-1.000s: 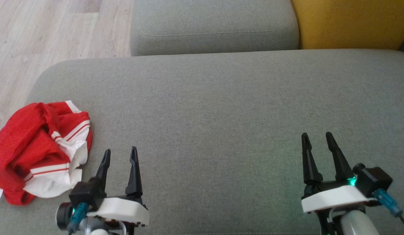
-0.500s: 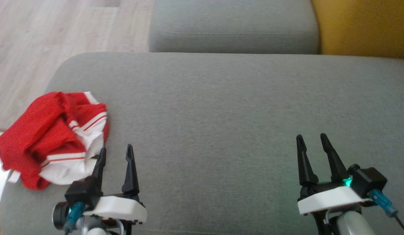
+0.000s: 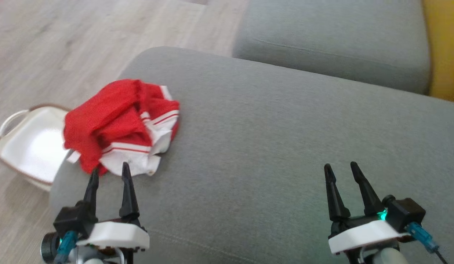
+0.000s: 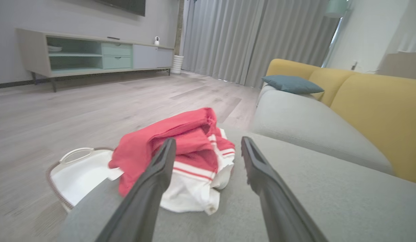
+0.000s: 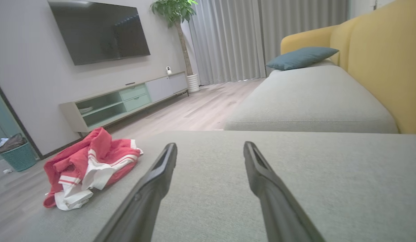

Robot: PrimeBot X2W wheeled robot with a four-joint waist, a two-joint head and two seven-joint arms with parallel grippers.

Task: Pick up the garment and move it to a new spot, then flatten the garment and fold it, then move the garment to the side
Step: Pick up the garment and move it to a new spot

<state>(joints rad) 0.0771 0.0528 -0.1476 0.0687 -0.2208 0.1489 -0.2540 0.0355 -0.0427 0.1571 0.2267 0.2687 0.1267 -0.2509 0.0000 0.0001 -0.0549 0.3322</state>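
At left edge of grey fabric sofa cushion (image 3: 267, 139): crumpled red-and-white jersey garment (image 3: 116, 121); left tool (image 3: 109, 170) wide, empty, just beside it; right tool (image 3: 340, 167) wide, empty, well apart.

Left gripper (image 3: 110, 168) and right gripper (image 3: 340, 165) point forward, well apart, each with jaws spread wide and empty. Both wrists appear roughly level.

You see the garment (image 3: 120, 124), red mesh with white striped trim, crumpled in a loose heap. It lies at the grey cushion's (image 3: 285, 146) left end, near the edge.
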